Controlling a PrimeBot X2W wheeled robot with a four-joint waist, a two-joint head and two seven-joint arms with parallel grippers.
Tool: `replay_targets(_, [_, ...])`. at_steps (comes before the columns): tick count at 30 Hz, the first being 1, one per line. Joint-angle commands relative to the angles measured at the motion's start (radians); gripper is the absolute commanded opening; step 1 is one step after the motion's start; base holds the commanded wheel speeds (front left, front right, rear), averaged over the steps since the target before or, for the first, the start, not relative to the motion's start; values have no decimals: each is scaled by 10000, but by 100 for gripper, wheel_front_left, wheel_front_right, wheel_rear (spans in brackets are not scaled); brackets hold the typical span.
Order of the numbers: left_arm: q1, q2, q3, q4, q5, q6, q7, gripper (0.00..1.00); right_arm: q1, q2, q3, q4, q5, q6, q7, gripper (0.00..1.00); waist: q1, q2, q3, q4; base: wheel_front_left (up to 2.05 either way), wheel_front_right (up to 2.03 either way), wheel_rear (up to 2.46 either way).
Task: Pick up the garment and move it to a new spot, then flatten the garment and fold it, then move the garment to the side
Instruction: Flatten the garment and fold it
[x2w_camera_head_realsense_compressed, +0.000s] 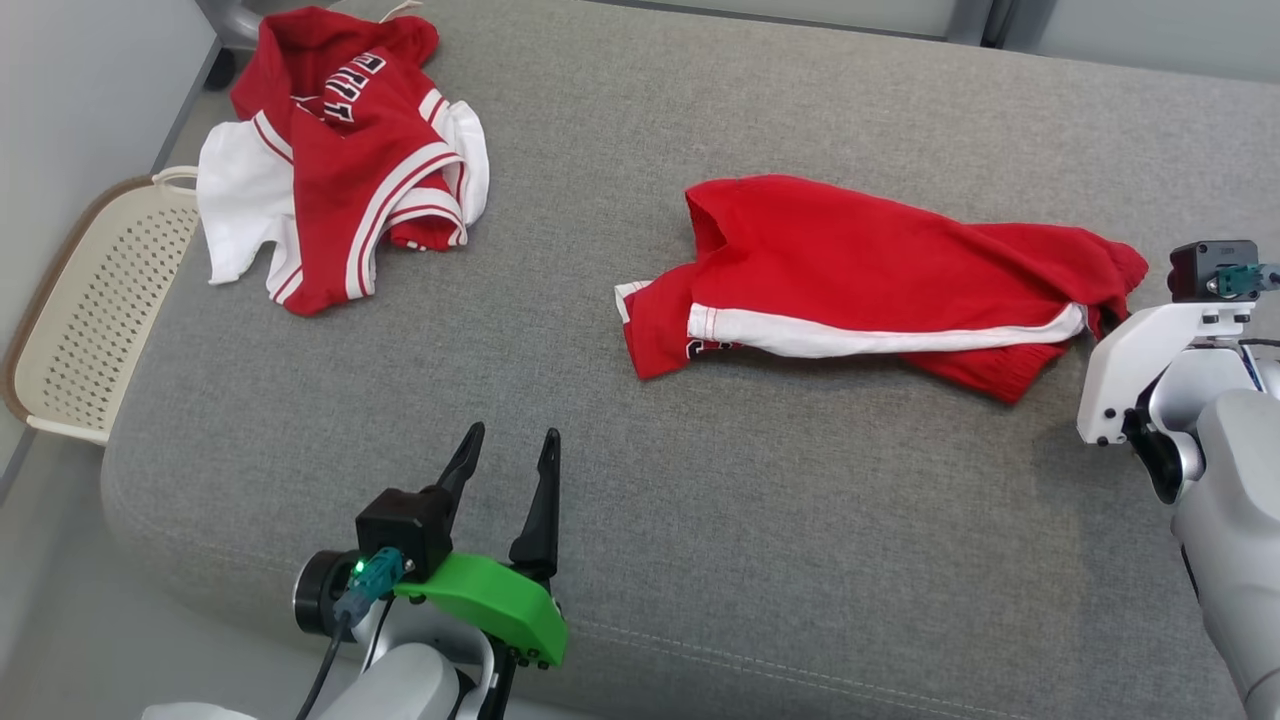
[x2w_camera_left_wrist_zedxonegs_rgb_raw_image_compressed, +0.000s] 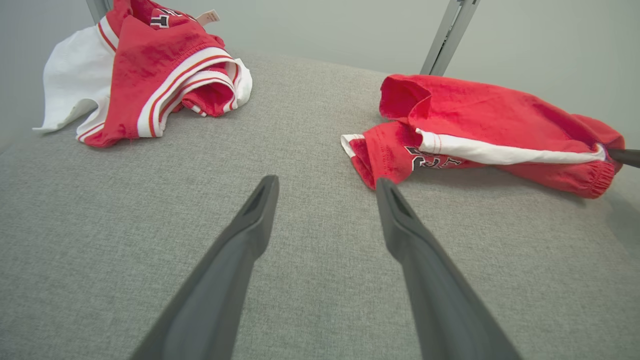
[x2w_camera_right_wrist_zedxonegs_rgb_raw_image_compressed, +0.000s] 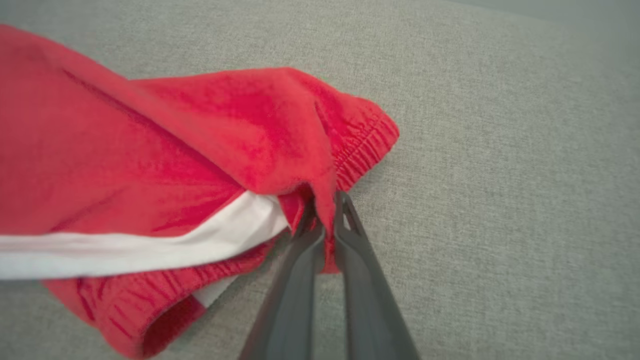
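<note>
The garment (x2w_camera_head_realsense_compressed: 860, 270) is a pair of red shorts with a white side stripe, lying crumpled on the grey cushion right of centre. My right gripper (x2w_camera_right_wrist_zedxonegs_rgb_raw_image_compressed: 325, 212) is shut on a fold of red cloth at the garment's (x2w_camera_right_wrist_zedxonegs_rgb_raw_image_compressed: 150, 150) right end, beside the elastic waistband. One dark finger of that gripper (x2w_camera_left_wrist_zedxonegs_rgb_raw_image_compressed: 625, 156) reaches the garment (x2w_camera_left_wrist_zedxonegs_rgb_raw_image_compressed: 490, 120) from the right in the left wrist view. My left gripper (x2w_camera_head_realsense_compressed: 510, 440) stands open near the front edge, well short of the garment's left end, with nothing between its fingers (x2w_camera_left_wrist_zedxonegs_rgb_raw_image_compressed: 250, 225).
A second red-and-white garment (x2w_camera_head_realsense_compressed: 340, 150) lies bunched at the far left of the cushion (x2w_camera_head_realsense_compressed: 700, 520). A cream perforated basket (x2w_camera_head_realsense_compressed: 90, 310) stands off the cushion's left edge. A metal frame leg (x2w_camera_left_wrist_zedxonegs_rgb_raw_image_compressed: 447, 35) rises behind the cushion.
</note>
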Motion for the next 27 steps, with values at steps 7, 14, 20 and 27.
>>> replay_targets(7, [-214,-11,36,190,130,-97,-60,100,-595,-67,341,1136,-100,-3,-723,100,0,-1,232,-172,0,0,0])
replay_targets(14, [-116,102,111,163,174,-56,-65,100,-544,-379,1275,895,758,-5,-1629,100,0,-1,105,-810,0,0,0])
replay_targets(20, [87,182,143,0,146,-18,-67,100,327,-738,1781,184,1744,-3,-2359,100,0,-1,-123,-1412,0,0,0])
replay_targets(27, [222,296,174,-132,37,51,-5,100,1367,-815,1733,-619,2268,-3,-3078,100,0,-1,-263,-1941,0,0,0])
